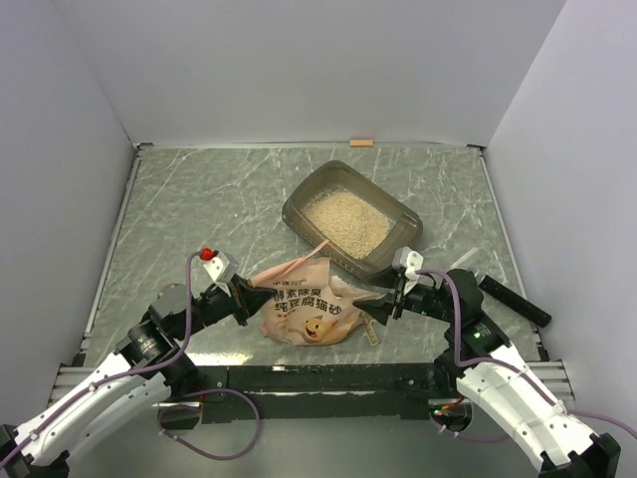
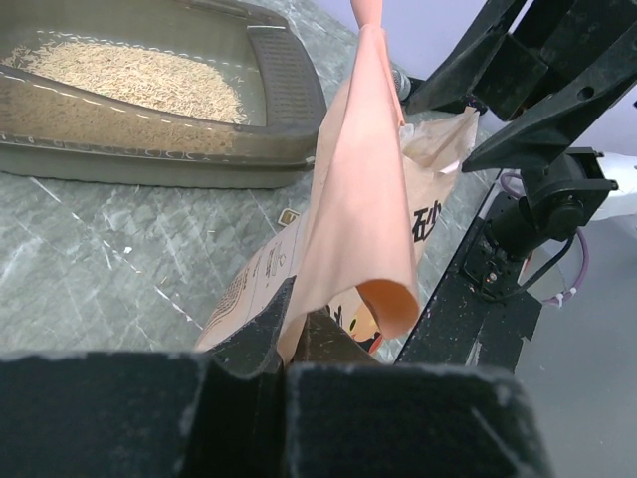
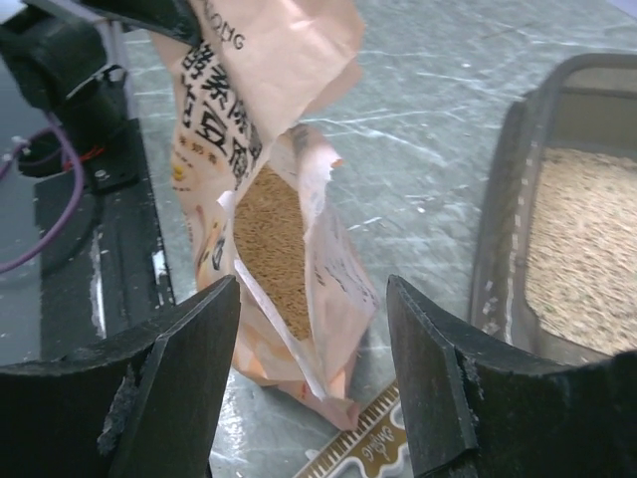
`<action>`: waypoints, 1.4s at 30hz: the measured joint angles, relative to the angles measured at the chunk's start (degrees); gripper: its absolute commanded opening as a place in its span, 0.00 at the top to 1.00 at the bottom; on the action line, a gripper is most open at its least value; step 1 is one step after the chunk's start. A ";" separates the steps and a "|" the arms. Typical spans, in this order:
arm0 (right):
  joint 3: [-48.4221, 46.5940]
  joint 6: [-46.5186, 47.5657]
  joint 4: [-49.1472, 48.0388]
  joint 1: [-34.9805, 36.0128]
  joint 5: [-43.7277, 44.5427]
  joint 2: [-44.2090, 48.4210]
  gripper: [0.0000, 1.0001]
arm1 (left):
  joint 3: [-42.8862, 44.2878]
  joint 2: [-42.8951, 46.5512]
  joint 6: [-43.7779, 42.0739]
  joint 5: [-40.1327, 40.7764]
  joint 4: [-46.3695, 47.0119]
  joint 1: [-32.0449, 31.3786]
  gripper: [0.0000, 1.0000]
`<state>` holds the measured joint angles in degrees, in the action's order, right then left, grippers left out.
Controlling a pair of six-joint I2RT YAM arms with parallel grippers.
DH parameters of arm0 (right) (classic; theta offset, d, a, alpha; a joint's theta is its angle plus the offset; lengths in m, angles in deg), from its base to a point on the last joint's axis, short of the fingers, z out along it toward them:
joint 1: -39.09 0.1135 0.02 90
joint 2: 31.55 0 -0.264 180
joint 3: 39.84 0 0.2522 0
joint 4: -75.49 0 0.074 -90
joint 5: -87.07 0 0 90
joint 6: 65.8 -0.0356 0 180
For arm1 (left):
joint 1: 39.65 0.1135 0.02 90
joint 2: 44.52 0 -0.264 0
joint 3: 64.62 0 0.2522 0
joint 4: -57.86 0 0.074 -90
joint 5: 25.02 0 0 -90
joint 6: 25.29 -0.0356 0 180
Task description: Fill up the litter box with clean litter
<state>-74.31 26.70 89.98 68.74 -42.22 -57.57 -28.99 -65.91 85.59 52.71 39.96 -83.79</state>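
The litter box (image 1: 299, 209), a dark translucent tray, stands right of centre with pale litter (image 1: 346, 221) in it. The crinkled orange bag (image 1: 304, 309) lies in front of it between both grippers. My left gripper (image 1: 249, 296) is shut on the bag's left edge; in the left wrist view (image 2: 289, 334) the bag's flap (image 2: 358, 199) rises from the jaws. My right gripper (image 1: 383, 299) is open at the bag's right end. In the right wrist view its fingers (image 3: 189, 378) straddle the bag's open mouth (image 3: 328, 279), where brownish litter (image 3: 274, 239) shows inside.
A tan printed strip (image 1: 370, 329) lies on the table under the right gripper, also in the right wrist view (image 3: 363, 448). A black bar (image 1: 513, 299) lies at the right edge. A small orange piece (image 1: 361, 142) sits at the back wall. White walls surround the table.
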 measured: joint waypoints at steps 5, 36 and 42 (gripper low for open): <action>0.59 -0.74 -3.32 0.00 -3.63 -2.49 0.38 | 0.00 0.31 0.02 0.24 -0.09 -0.48 0.99; 8.20 -28.41 -11.15 -0.02 -7.93 0.09 1.00 | 5.27 -5.18 16.55 -1.86 -8.94 -0.85 0.99; 8.17 -38.60 0.33 -0.02 -7.39 5.40 1.00 | 6.25 -4.50 26.49 -3.89 -16.65 -0.85 0.99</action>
<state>-66.13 -11.90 90.31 68.72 -49.60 -52.17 -22.74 -70.41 112.09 48.82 23.30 -84.64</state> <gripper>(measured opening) 0.009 0.014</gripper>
